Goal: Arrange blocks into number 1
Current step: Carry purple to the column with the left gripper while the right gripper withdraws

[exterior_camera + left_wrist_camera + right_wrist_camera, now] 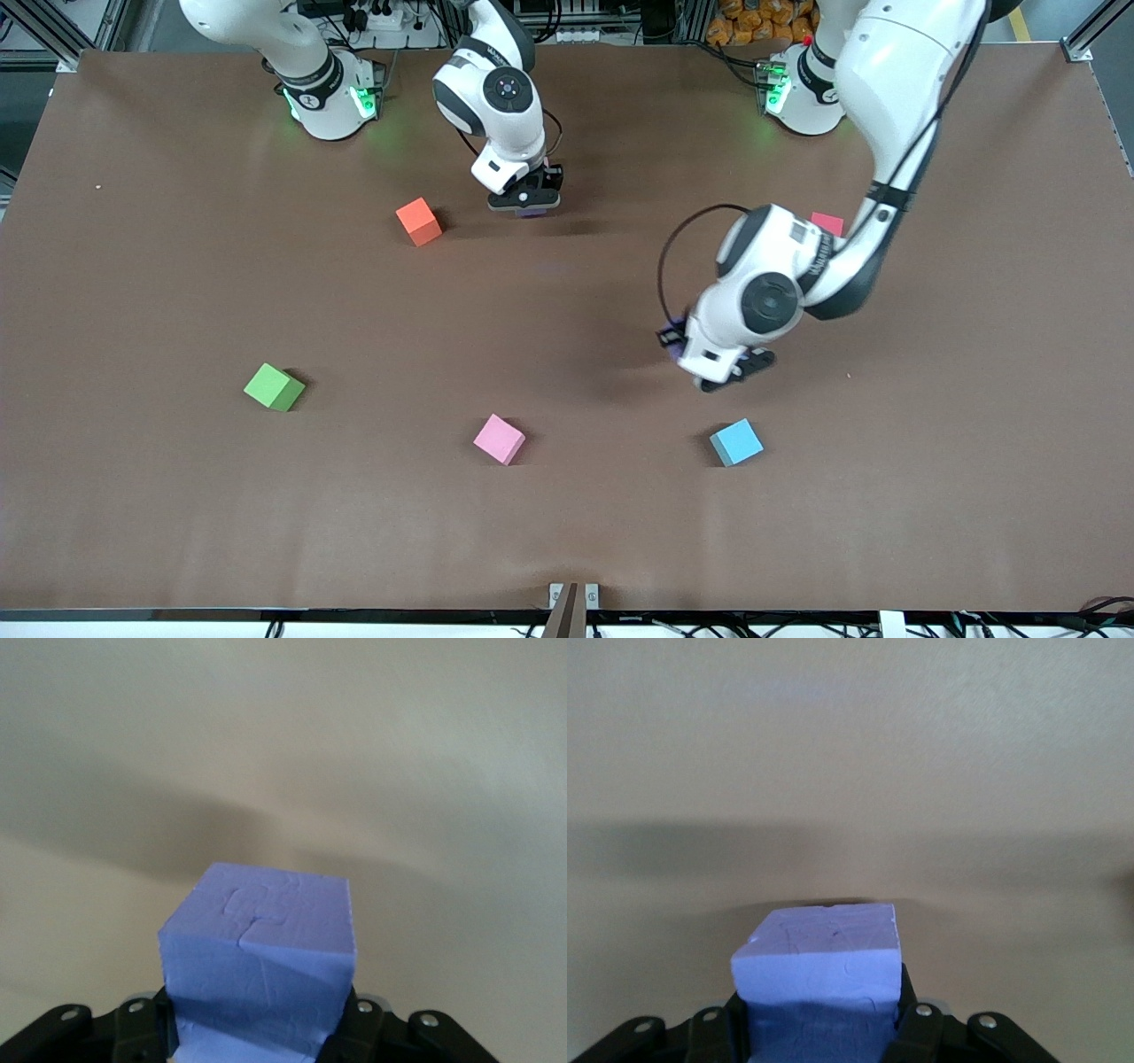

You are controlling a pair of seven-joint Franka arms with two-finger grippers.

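My left gripper (728, 370) holds one purple block (261, 970) over open table (159, 532), above the light blue block (736, 442). My right gripper (524, 200) clamps the other purple block (819, 979) beside the orange block (419, 221) — the pink block (499, 439) and green block (274, 386) lie nearer the camera, well apart, with much free room between them.

The middle of the table (567, 292) lies bare between the two arms, wide enough to pass. Ringing it stand the orange block (419, 221), green block (274, 387), pink block (499, 439) and light blue block (736, 442), well apart, with open lanes between them.
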